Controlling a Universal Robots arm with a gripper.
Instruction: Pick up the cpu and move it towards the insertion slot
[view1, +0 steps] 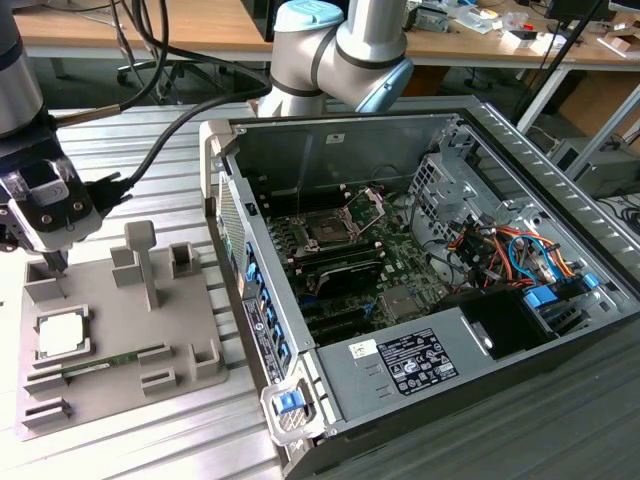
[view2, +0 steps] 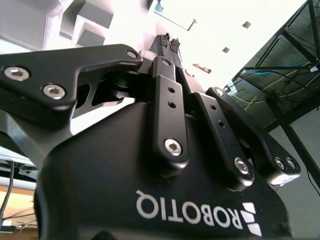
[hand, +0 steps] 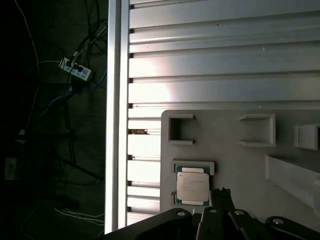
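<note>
At the exterior view's left, the end effector (view1: 55, 262) is seen clenched on nothing, its fingertips (view2: 165, 39) pressed together. It is held close over the far-left part of a grey fixture plate (view1: 187, 315) laid on the slatted tabletop (view1: 100, 150). The cpu (view1: 62, 333) is seated flat in a square recess of that plate, near the end effector but apart from it, with a green memory stick (view1: 110, 361) laid just on its near side. Near the exterior view's middle, the insertion slot (view1: 328, 232) is found inside an open computer case (view1: 330, 150), its metal bracket (view1: 366, 206) raised, well apart from the cpu.
</note>
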